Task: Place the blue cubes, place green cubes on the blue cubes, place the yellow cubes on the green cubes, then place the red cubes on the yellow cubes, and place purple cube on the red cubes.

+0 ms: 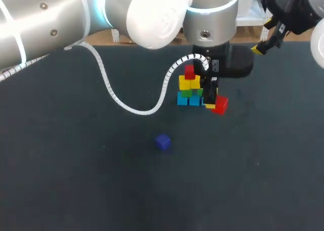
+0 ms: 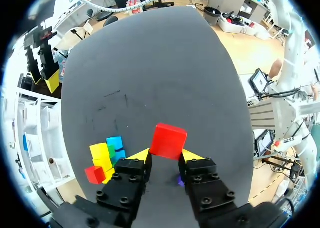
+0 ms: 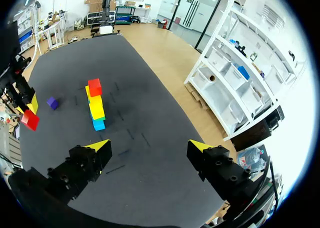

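Note:
A stack stands mid-table: blue cubes (image 1: 188, 100) at the bottom, green (image 1: 186, 93), yellow cubes (image 1: 190, 83), and one red cube (image 1: 189, 71) on top. My left gripper (image 1: 216, 102) is just right of the stack, well above the table, shut on a second red cube (image 1: 221, 105). In the left wrist view that red cube (image 2: 168, 140) sits between the yellow tips, with the stack (image 2: 106, 157) off to one side. The purple cube (image 1: 162, 142) lies alone nearer the front. My right gripper (image 3: 150, 149) hangs open and empty, high at the far right (image 1: 260, 46).
A white coiled cable (image 1: 116, 97) of the left arm loops over the table left of the stack. The dark table top (image 1: 76, 180) stretches wide at the front and both sides.

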{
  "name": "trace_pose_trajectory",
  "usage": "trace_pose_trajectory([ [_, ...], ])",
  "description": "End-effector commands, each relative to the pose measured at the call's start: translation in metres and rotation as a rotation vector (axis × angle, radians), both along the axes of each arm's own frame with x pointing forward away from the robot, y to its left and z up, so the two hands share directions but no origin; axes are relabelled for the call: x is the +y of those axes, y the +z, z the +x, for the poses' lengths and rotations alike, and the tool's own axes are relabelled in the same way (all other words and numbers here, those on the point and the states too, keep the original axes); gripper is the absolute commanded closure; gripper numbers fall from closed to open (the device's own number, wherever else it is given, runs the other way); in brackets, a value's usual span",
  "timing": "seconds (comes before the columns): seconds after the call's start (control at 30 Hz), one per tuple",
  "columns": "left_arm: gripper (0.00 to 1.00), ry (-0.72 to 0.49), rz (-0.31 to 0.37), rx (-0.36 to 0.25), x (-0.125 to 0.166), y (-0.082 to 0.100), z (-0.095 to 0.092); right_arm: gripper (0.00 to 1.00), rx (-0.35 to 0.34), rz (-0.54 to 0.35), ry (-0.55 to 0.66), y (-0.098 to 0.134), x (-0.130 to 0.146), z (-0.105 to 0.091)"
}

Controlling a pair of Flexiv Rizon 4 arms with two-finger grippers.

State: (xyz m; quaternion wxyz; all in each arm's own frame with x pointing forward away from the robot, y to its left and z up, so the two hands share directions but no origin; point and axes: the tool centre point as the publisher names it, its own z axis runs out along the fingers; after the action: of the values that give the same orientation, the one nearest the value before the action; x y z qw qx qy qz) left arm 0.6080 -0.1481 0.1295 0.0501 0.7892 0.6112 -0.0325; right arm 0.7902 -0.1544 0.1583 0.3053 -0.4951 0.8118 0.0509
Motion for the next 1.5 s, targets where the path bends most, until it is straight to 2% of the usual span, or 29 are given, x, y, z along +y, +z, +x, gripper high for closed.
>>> trace_pose_trajectory([
  [0.03,0.56,-0.011,0.003,0.003,-0.003,0.000,0.000,0.00,-0.001,0.000,-0.001,0.000,0.000,-0.001],
  [0.13,0.51,-0.015,0.000,0.004,-0.003,0.000,-0.001,0.00,-0.001,0.000,-0.001,0.000,0.000,-0.001],
  [0.2,0.30,-0.016,0.000,0.005,-0.003,0.001,-0.001,0.00,-0.001,0.000,-0.001,0.000,0.000,-0.001],
  [0.27,0.21,-0.017,0.000,0.005,-0.003,0.001,-0.001,0.00,-0.001,0.000,-0.001,0.000,0.000,-0.001],
  [0.6,0.18,-0.005,-0.052,-0.031,0.000,0.015,-0.001,0.00,-0.001,0.000,-0.001,0.000,0.000,-0.001],
  [0.8,0.00,0.020,-0.111,-0.091,0.011,0.040,0.003,0.00,-0.001,0.000,-0.001,0.000,0.000,-0.001],
  [0.87,0.00,0.033,-0.132,-0.136,0.018,0.055,0.002,0.00,-0.001,0.000,-0.001,0.000,0.000,-0.001],
  [0.9,0.00,0.039,-0.164,-0.156,0.022,0.064,0.001,0.00,-0.001,0.000,-0.001,0.000,0.000,-0.001],
  [1.07,0.00,0.029,-0.298,-0.187,0.043,0.110,-0.009,0.00,-0.001,0.000,-0.001,0.000,0.000,-0.001],
  [1.2,0.00,0.082,-0.348,-0.247,0.067,0.136,-0.009,0.00,-0.001,0.000,-0.001,0.000,0.000,-0.001],
  [1.3,0.00,0.161,-0.333,-0.299,0.086,0.144,-0.001,0.00,-0.001,0.000,-0.001,0.000,0.000,-0.001],
  [1.4,0.00,0.251,-0.301,-0.330,0.103,0.143,0.013,0.00,-0.001,0.000,-0.001,0.000,0.000,-0.001],
  [1.5,0.00,0.313,-0.301,-0.355,0.115,0.142,0.023,0.00,-0.001,0.000,-0.001,0.000,0.000,-0.001],
])
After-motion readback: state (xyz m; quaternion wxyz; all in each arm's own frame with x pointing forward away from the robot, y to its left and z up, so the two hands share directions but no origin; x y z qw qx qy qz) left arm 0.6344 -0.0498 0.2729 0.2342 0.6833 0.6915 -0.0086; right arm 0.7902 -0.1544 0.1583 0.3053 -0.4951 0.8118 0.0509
